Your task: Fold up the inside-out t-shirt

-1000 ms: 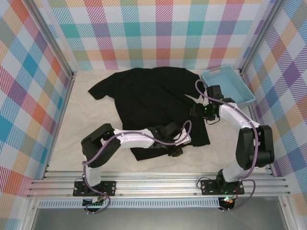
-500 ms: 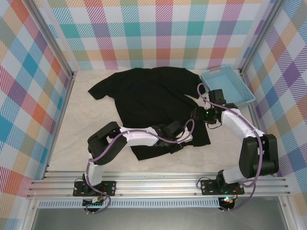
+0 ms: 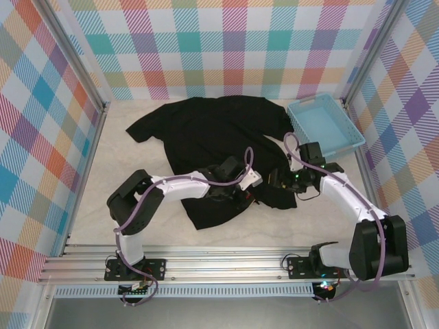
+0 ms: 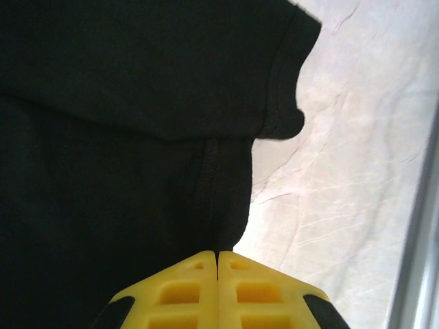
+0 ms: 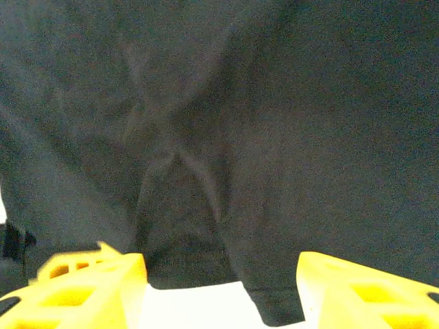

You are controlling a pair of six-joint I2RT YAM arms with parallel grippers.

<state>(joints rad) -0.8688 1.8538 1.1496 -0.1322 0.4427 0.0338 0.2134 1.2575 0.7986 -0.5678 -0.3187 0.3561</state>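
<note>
Since a moment ago, the left gripper (image 3: pixel 241 194) has been snapping shut and sliding back toward the middle of the inside-out t-shirt (image 3: pixel 206 130), and the shirt's near edge has been bunching up with it. The right gripper (image 3: pixel 278 179) has been moving closer to the left one.

Now the left gripper (image 4: pixel 217 253) is squeezing tight, its two yellow fingers pressing together on a thin fold of the black shirt (image 4: pixel 103 137). The cloth is spreading out in front of this gripper and off to its left. To its right, the white table (image 4: pixel 343 171) is showing past the shirt's stitched edge.

The right gripper (image 5: pixel 219 269) is staying wide open just beside the left one. Its yellow fingers are standing far apart and are holding nothing. The shirt (image 5: pixel 274 103) is lying right in front of it and between its fingers, with wrinkles running across the cloth.

Beyond the right gripper, a blue tray (image 3: pixel 322 127) is sitting on the table (image 3: pixel 130 199), near the shirt's far corner.
</note>
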